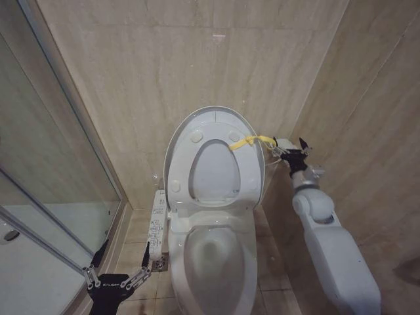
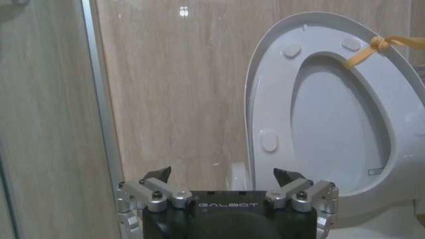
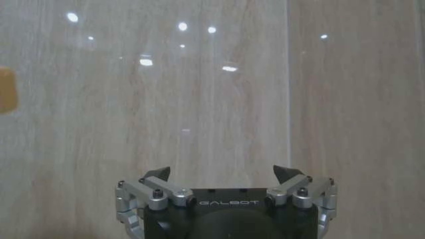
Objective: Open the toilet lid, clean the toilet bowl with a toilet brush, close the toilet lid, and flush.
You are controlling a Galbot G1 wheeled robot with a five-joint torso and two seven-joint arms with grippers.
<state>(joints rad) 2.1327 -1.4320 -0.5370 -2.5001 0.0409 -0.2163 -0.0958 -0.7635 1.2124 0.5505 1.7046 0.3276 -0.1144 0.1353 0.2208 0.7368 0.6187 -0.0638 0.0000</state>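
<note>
The toilet lid [image 1: 216, 172] stands upright against the back wall, and the white seat ring [image 1: 181, 164] is raised in front of it. A yellow tag [image 1: 249, 141] is tied at the rim on the right. Below, the toilet bowl [image 1: 213, 262] lies uncovered with a small water pool at its bottom. My right gripper [image 1: 293, 149] is open, just right of the tag's free end, and faces the wall [image 3: 219, 99]. My left gripper [image 1: 118, 270] is open low on the left of the bowl, facing the lid [image 2: 332, 129] from a distance. The toilet brush is out of view.
A glass shower partition [image 1: 46, 197] with a metal frame runs along the left. A white control panel [image 1: 158, 213] is fixed to the toilet's left side, with a floor drain [image 1: 161, 264] below it. Tiled walls meet in a corner close behind my right arm [image 1: 328, 249].
</note>
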